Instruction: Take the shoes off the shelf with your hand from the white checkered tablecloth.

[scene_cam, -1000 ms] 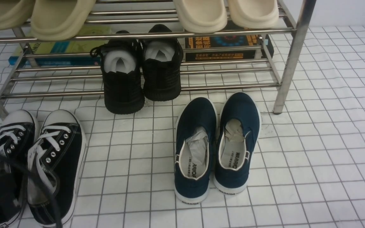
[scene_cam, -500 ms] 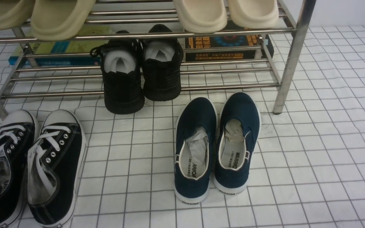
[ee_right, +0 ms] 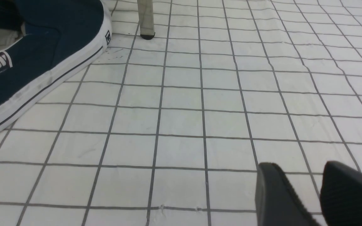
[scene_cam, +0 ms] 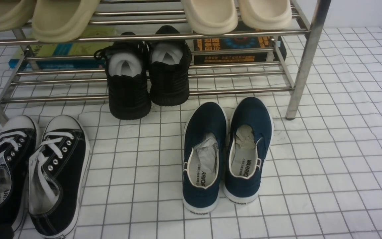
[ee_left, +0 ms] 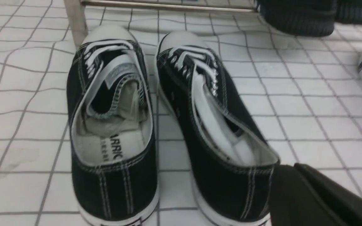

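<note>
My left pincer (ee_left: 289, 191) has its jaws together; my right pincer (ee_right: 294, 191) stands apart. The black sneakers (scene_cam: 61, 166) occupy the lower left of the front view. I should withdraw the left arm straight, avoiding their heels.

The kind of building is unclear; it looks like a shoe-storage spot, with a chrome rack (scene_cam: 244, 89) across the upper frame, black knit shoes (scene_cam: 129, 96) on it and a white checkered cloth (scene_cam: 343, 166) spread below.
</note>
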{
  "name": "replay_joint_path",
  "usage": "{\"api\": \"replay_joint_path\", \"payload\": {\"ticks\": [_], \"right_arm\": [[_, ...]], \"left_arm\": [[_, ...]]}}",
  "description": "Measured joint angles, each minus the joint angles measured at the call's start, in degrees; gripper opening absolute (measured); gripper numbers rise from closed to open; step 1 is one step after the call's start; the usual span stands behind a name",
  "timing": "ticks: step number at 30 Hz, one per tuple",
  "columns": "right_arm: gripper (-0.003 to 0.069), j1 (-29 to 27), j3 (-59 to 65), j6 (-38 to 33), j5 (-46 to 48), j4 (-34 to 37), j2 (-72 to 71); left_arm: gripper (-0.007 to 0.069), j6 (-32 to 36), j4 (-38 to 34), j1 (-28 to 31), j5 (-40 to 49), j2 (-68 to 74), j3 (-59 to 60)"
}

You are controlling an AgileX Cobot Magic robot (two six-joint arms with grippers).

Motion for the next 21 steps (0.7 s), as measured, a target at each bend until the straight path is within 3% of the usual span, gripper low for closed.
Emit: {"api": "replay_joint_path", "payload": {"ticks": [5, 11, 21], "right_arm": [[0.0239, 0.0, 0.0, 0.0, 0.0, 0.0, 0.0], [0.0239, 0.0, 0.0, 0.0, 0.0, 0.0, 0.0], [0.0239, 0.0, 0.0, 0.0, 0.0, 0.0, 0.0]], "left_arm": [[0.0023, 0.18, 1.02, 0.61, 1.28, -1.53, 0.89], [0.0032, 0.18, 1.02, 5.93, 1.97, -1.67, 0.91], [0.0033, 0.18, 1.15, 2.81, 4.19, -1.67, 1.14]]}}
